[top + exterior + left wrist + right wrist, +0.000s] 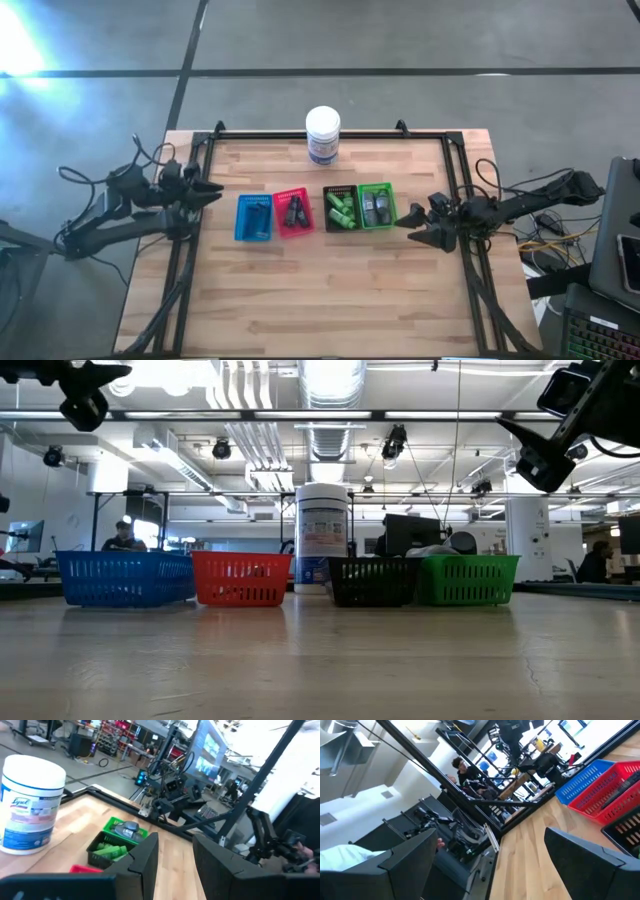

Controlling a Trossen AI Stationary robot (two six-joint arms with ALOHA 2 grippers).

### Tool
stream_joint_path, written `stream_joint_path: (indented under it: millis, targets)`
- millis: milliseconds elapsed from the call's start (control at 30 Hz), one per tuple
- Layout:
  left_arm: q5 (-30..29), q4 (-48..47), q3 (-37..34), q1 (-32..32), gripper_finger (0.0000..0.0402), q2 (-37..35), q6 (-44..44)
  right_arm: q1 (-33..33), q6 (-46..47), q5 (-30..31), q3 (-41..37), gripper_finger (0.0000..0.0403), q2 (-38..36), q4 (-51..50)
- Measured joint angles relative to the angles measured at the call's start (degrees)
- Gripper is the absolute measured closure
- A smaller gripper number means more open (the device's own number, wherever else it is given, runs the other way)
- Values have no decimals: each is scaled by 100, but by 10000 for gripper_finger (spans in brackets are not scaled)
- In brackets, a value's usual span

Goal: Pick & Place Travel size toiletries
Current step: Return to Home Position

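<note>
The travel size toiletries lie sorted in four small trays set in a row at mid-table. Dark thin items lie in the blue tray [254, 217] and dark tubes [295, 211] in the red tray [294, 228]. Green tubes [341, 210] fill the black tray [340, 190], and grey mini bottles [376, 207] the green tray [377, 186]. My left gripper [213, 190] hovers level at the table's left edge, left of the blue tray, open with a narrow gap [175, 847] and nothing in it. My right gripper [415, 225] hovers right of the green tray, wide open [490, 850] and empty.
A large white jar with a blue label [322, 134] stands at the far edge behind the trays. A black frame rail [330, 135] runs round the table's far and side edges. Bare wood [320, 300] stretches from the trays to the near edge. People show in the room beyond.
</note>
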Motion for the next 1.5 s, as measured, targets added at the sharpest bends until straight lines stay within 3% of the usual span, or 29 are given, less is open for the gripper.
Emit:
stream_joint_path:
  millis: [300, 533, 1167, 1500]
  targets:
    - [192, -1114, 6, 0, 275, -829, -27, 0, -1, 1, 2, 39, 0, 0]
    - [159, -1932, 70, 0, 275, -624, 291, -4, 0, 1, 2, 39, 0, -5]
    - [141, -1911, 9, -1, 275, -375, 220, -4, 0, 2, 7, 39, -224, -25]
    - [144, -1911, 9, -1, 275, -375, 221, -145, -43, 2, 7, 39, -1427, -44]
